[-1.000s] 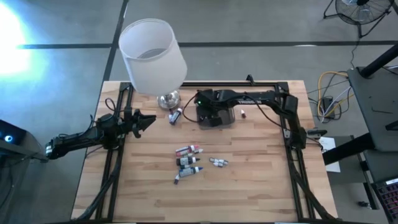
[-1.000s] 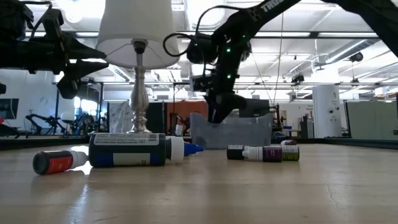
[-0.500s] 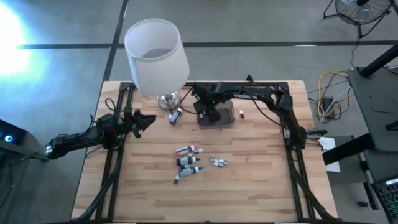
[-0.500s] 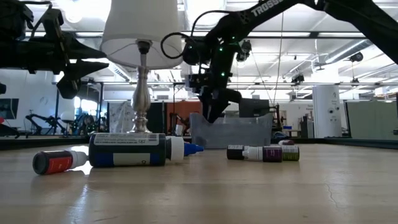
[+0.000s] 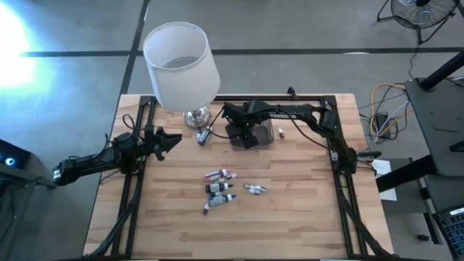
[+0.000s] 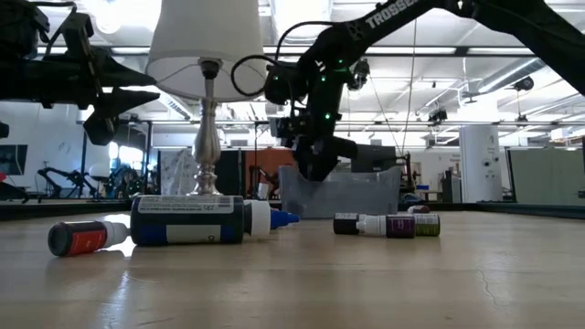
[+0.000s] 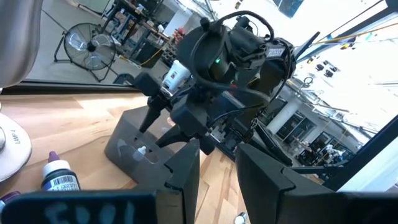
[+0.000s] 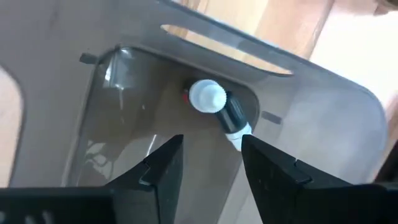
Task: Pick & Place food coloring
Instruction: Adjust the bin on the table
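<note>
Right pincer [image 8: 208, 158] hangs over the grey box [image 8: 323, 130], fingers spread, gripping nothing. Two food coloring bottles lie in the box, one seen almost end-on, the other's dark body running diagonally toward the pincer. Other bottles [image 5: 220, 187] lie flat mid-surface; left pincer [image 5: 174, 138] waits at the left edge, slightly parted.

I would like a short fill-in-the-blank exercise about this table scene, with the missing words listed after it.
1. The right gripper hovers over the grey ____.
2. One bottle in the box has a ____ cap.
3. The lamp has a ____ shade.
4. The left gripper holds ____.

Missing words: box; white; white; nothing
</note>
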